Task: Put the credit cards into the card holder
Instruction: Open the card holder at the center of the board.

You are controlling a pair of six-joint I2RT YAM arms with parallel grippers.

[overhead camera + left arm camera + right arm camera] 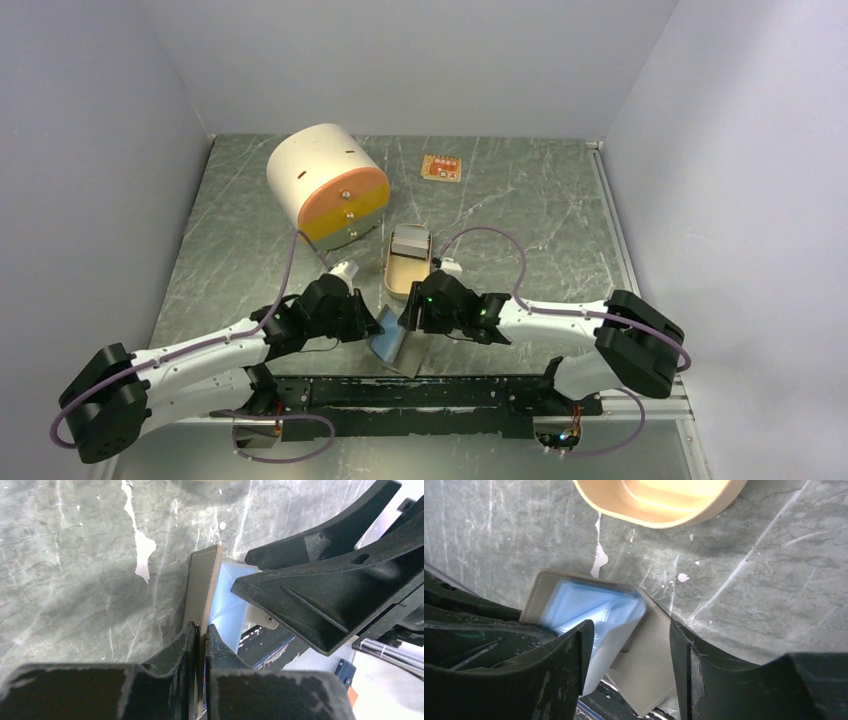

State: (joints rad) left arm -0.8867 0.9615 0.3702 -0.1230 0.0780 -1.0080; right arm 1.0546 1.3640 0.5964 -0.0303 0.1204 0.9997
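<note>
The card holder (397,348) is a flat grey case, open like a book, with a stitched edge and a pale blue shiny inside. It stands near the table's front edge between both grippers. My left gripper (372,325) is shut on the thin edge of one cover (204,587), pinched at the fingertips (200,627). My right gripper (408,318) is open (630,627). One finger (574,650) rests against the blue inner sleeve (589,605), and the other stands past the grey flap (649,655). The gold-orange card (441,167) lies flat at the far side. The blue-grey card cannot be made out for certain.
A tan oval tin (408,262) lies just beyond the grippers with a grey rectangular piece in its far end; its near end shows in the right wrist view (659,500). A white cylinder with an orange face (328,183) lies at the back left. Walls enclose three sides.
</note>
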